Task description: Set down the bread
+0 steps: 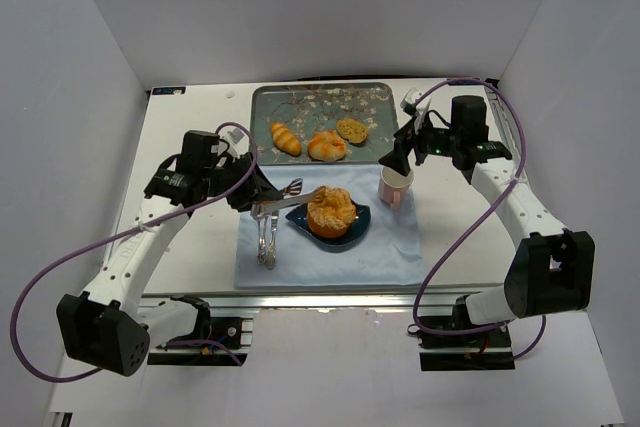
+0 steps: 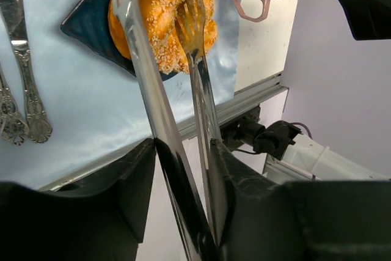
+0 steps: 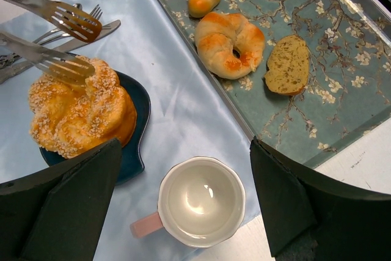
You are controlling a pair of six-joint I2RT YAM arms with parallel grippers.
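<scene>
- The bread (image 1: 331,212), a large orange bun with a seeded, ridged top, is seated on a dark blue plate (image 1: 362,217) near the middle of the worktop (image 1: 450,227).
- The plate is laid on a pale blue cloth (image 1: 390,257), which is spread over the near part of the worktop.
- A pair of silver tongs (image 1: 290,202) is pinched between the fingers of the left gripper (image 1: 262,195). The two fork-shaped ends are held apart. One is seen on the top of the bread, the other beside its edge, so the bun is not squeezed.
- Cutlery (image 1: 267,242) is laid on the cloth, left of the plate.
- A pink mug (image 1: 395,187) is stood upright on the cloth's far right corner, just beside the plate. In the right wrist view it is seen to hold nothing.
- The right gripper (image 1: 400,159) is held above the mug with its fingers spread wide, and nothing is gripped.
- A patterned tray (image 1: 325,97) is set behind the cloth. It holds a striped croissant (image 1: 285,137), a smaller bun (image 1: 327,145) and a brown slice (image 1: 352,129).
</scene>
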